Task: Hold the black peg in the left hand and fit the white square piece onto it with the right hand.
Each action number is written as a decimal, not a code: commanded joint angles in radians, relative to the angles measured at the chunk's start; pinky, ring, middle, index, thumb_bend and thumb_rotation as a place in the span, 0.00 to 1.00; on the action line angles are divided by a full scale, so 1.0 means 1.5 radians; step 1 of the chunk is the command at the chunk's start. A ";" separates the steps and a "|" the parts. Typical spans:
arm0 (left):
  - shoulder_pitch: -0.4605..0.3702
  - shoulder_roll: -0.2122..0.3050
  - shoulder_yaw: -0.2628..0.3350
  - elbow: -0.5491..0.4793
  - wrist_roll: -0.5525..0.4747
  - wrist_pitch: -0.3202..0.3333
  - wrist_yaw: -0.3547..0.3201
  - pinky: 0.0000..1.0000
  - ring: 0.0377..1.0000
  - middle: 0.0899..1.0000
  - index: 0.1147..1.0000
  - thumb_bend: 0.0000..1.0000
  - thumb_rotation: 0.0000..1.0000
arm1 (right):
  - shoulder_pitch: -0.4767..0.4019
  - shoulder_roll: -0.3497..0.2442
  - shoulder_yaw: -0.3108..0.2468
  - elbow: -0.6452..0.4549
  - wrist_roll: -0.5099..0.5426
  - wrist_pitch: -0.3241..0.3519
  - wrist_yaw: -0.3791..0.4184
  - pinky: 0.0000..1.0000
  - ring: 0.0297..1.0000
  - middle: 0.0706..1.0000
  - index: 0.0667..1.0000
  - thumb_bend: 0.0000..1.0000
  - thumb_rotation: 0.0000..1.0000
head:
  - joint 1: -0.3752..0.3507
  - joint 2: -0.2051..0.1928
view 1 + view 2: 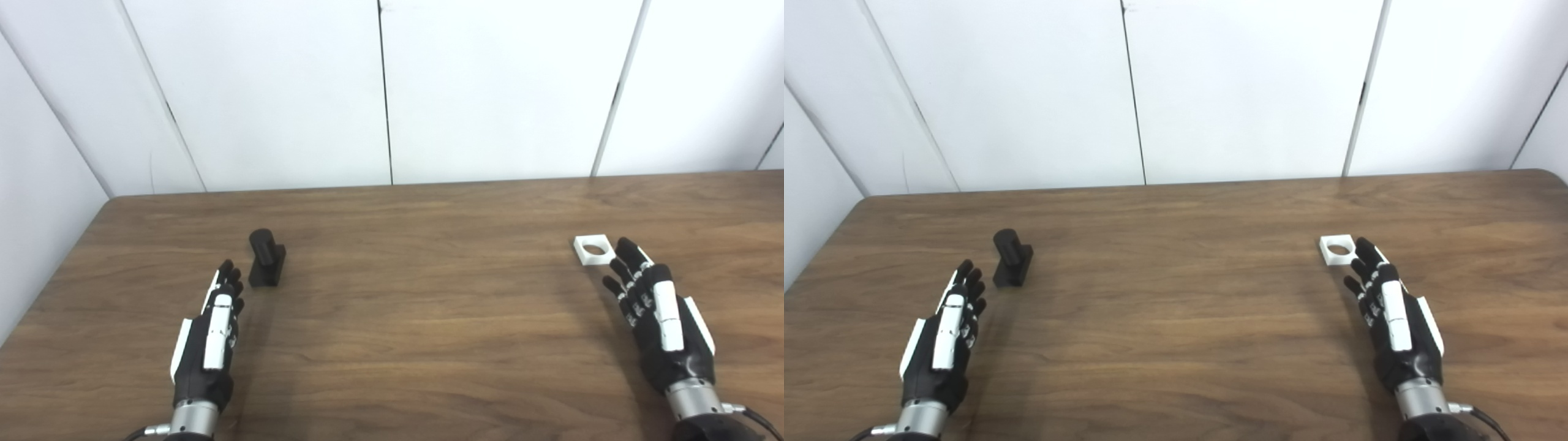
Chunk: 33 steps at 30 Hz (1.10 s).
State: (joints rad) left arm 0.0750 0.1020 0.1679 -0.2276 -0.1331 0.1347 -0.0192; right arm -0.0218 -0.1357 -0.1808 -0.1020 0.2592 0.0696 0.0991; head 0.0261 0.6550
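Nearest the lower edge: left robot hand (208, 343) over the wood-grain surface (429, 331), edge-on, fingers stretched forward and lying close side by side, holding nothing. Right robot hand (658, 318) on the opposite side, back showing, fingers extended and slightly fanned, also holding nothing.

Just beyond the left fingertips, slightly to their right: black peg (266, 257). Matte black, short round post standing upright on a flat rectangular base; base rests on the surface. Near the hand; whether they touch cannot be told.

Just beyond the right fingertips: white square piece (593, 250). Flat, thin, white, with a round hole through its middle showing the brown wood beneath. Lies flat, its corner just beside the nearest fingertip; contact cannot be told.

Peg and square piece sit well apart, bare wood between them.

Farthest: white wall panels (490, 86) with dark vertical seams, rising behind the back edge of the surface.
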 commanded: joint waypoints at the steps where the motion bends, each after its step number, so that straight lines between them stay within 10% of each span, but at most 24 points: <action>1: -0.020 0.013 0.001 -0.023 -0.001 -0.015 -0.004 1.00 1.00 1.00 1.00 0.36 0.96 | -0.012 -0.003 -0.002 -0.016 0.005 -0.022 0.002 0.92 0.96 0.95 0.90 0.64 0.89 | 0.000 0.000; 16: -0.020 0.014 -0.009 -0.024 0.044 -0.006 0.011 1.00 1.00 1.00 1.00 0.38 0.87 | -0.013 -0.004 0.001 -0.013 0.002 -0.023 0.004 0.93 0.96 0.94 0.89 0.64 0.90 | 0.004 0.001; 33: -0.107 0.056 -0.089 -0.034 0.481 0.151 0.104 1.00 1.00 1.00 0.94 0.73 0.43 | -0.022 -0.014 0.016 0.010 -0.018 -0.043 0.008 0.89 0.98 0.96 0.91 0.64 0.94 | 0.012 -0.007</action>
State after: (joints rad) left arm -0.0362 0.1705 0.0478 -0.2660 0.4966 0.3422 0.0934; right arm -0.0322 -0.1522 -0.1599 -0.0870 0.2358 0.0588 0.0998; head 0.0430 0.6443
